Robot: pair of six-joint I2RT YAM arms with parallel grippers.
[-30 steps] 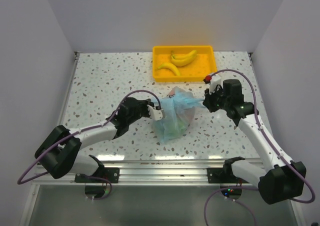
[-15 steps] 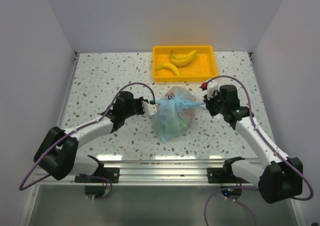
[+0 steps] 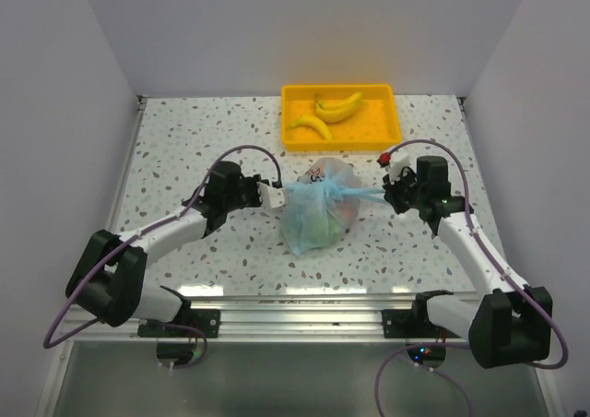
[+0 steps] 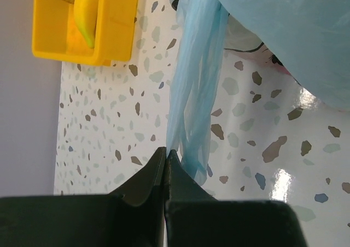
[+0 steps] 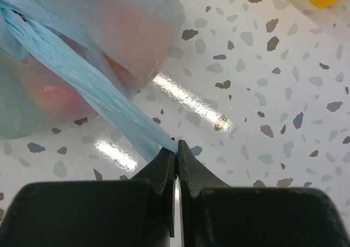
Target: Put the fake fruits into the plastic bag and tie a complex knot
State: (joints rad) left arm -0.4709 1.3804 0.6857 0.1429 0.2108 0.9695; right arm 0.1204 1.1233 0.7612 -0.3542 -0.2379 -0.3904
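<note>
On the speckled table (image 3: 184, 159), centre: blue bag (image 3: 313, 223), fruit (image 5: 126, 36) inside. Yellow tray (image 3: 293, 142) sits behind it. Left gripper (image 3: 279, 196) pinches left handle (image 4: 194, 83), right gripper (image 3: 387, 194) pinches right handle (image 5: 93, 83), both taut. Three bananas (image 3: 339, 106) in tray.

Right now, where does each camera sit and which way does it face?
Top external: above and behind the bases, looking down at the table; left arm and right arm show, the plastic bag between them.
Left wrist: on the left arm, looking along the left end effector, shut on the bag's left handle; its fingers fill the bottom.
Right wrist: on the right arm, looking along the right end effector, shut on the right handle; fingers at bottom.
Shared: all show the bag; top external and left wrist show the bananas.
</note>
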